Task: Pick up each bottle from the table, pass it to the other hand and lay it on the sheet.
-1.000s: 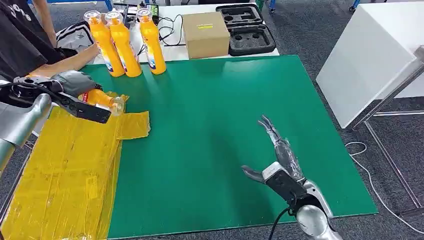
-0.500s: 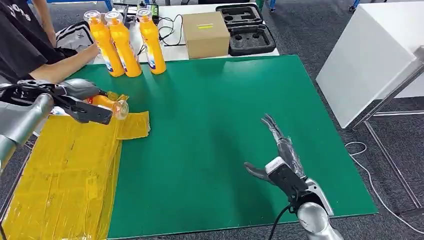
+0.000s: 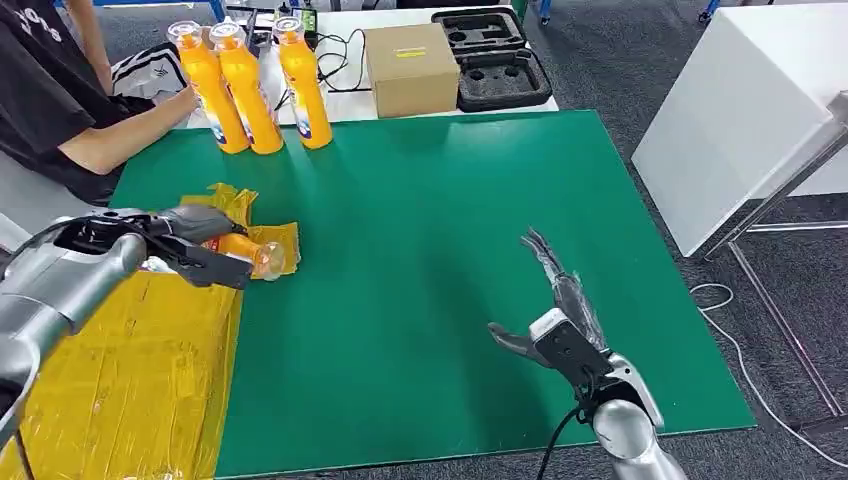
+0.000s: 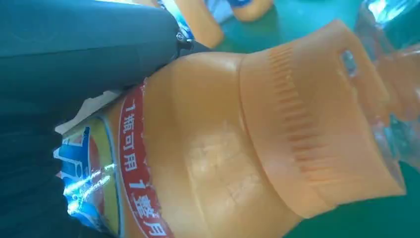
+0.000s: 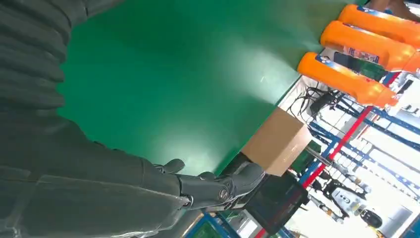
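A person (image 3: 60, 110) in a dark top sat at the far left, one forearm stretched toward the bottles at the back. Below that arm the left hand (image 3: 190, 245) grasped an orange bottle (image 3: 245, 250), holding it on its side low over the far right corner of the yellow sheet (image 3: 130, 370), the clear cap pointing toward the green mat (image 3: 450, 260). Whether the bottle touched the sheet could not be told. In the left wrist view the bottle's orange shoulder and ribbed collar sat close against the dark fingers (image 4: 84, 44), with a red band of the label beside them.

Three more bottles (image 3: 250, 85) stood upright in a tight row at the mat's far left edge, just beside the person's hand. Right of them, on the white table behind, sat a cardboard box (image 3: 410, 68), and next to that a black foam tray (image 3: 495, 60).

Further right, near the front of the mat, the right hand (image 3: 555, 310) was released, fingers spread and stretched forward, thumb out to the side, grasping nothing. A white block (image 3: 740, 110) stood off the mat at the far right.
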